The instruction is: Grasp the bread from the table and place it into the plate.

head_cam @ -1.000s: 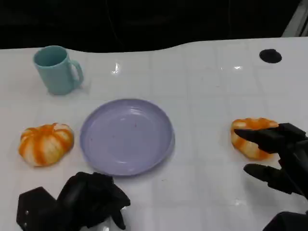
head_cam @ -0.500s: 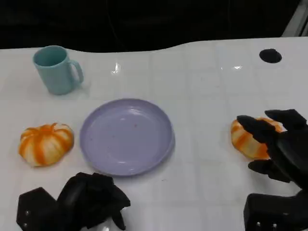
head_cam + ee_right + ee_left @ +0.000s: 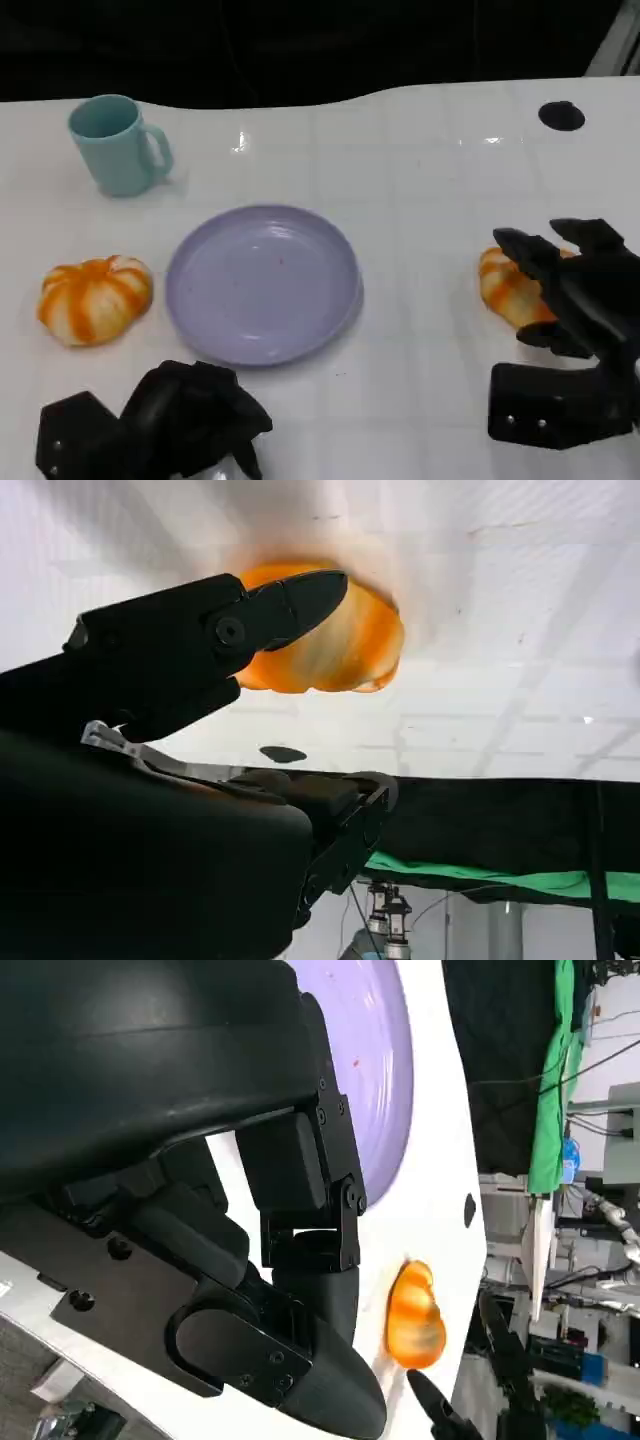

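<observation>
An orange-and-white striped bread lies on the white table at the right. My right hand hovers over its right half with fingers spread across it, not closed around it. In the right wrist view one of that hand's fingers lies across the bread. A lavender plate sits empty at the table's middle. A second striped bread rests left of the plate. My left hand sits near the front edge below the plate, fingers curled in on nothing. The left wrist view shows the plate and the right bread.
A teal mug stands at the back left. A small black disc lies at the back right. The table's dark far edge runs along the top.
My right hand has moved forward and over the right bread, now covering more of it, and more of its wrist shows. The left hand, plate and left bread have not moved.
</observation>
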Robot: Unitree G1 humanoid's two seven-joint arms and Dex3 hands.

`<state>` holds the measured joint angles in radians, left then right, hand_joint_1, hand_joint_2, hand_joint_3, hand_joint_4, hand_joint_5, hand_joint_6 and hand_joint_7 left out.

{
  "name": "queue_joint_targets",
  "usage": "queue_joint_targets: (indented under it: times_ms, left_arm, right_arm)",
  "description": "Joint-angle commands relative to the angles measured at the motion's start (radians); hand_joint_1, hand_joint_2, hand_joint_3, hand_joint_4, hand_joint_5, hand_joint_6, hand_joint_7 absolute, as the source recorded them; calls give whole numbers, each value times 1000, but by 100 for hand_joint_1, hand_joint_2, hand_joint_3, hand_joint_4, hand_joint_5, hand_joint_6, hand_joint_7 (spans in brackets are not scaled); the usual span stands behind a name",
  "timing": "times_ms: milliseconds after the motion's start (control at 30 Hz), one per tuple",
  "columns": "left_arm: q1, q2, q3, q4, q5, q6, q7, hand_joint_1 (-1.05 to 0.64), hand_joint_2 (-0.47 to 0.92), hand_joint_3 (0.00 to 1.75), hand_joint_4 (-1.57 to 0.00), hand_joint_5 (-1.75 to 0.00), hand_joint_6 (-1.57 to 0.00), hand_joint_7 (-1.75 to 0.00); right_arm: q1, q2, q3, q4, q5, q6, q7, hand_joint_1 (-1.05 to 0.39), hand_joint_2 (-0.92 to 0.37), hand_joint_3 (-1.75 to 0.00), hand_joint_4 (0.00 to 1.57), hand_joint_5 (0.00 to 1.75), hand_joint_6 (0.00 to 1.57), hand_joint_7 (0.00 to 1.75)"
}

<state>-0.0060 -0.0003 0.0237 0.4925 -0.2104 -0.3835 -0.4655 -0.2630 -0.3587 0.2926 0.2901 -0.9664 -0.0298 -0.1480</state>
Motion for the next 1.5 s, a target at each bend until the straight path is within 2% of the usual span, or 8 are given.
queue_joint_targets:
  times_ms: [33, 467, 700, 767, 833, 1133, 1267, 1500]
  left_arm:
    - [13, 9, 6, -15, 2, -3, 6, -105, 80, 1, -146, -98, -157, -46]
    - [21, 9, 4, -31, 7, 4, 14, -105, 81, 1, -146, -99, -157, -48]
    - [24, 6, 3, -39, 5, 10, 17, -105, 80, 1, -147, -100, -157, -48]
    - [24, 6, 2, -40, 9, 11, 21, -105, 80, 1, -147, -100, -157, -48]
    - [24, 7, 1, -40, 11, 9, 22, -105, 81, 1, -147, -100, -157, -48]
    - [26, 6, -1, -43, 8, 10, 20, -105, 81, 1, -146, -100, -157, -48]
    - [27, 6, -3, -44, 9, 12, 24, -105, 80, 1, -147, -100, -157, -49]
    - [22, 5, -1, -29, 7, -1, 18, -105, 81, 1, -146, -100, -157, -49]
  right_arm:
    - [-43, -18, 20, 83, 17, 6, -29, -40, -82, 0, 0, 40, 24, 0]
    - [-143, -19, 81, 302, 45, -3, -102, -40, -86, -1, 8, 42, 30, 2]
    - [-181, -8, 73, 424, 111, -124, -279, -20, -91, -1, 102, 39, 93, 14]
    - [-191, -10, 80, 451, 120, -155, -318, -17, -91, -8, 92, 138, 104, 61]
    - [-200, -15, 90, 471, 119, -175, -343, -17, -87, -10, 92, 167, 97, 90]
    - [-226, -18, 115, 516, 125, -205, -427, -18, -84, -17, 89, 175, 69, 174]
    - [-227, -14, 110, 522, 134, -235, -487, -18, -48, -84, 92, 175, 70, 175]
    - [-225, -16, 114, 487, 131, -277, -555, -18, -33, -115, 95, 175, 70, 175]
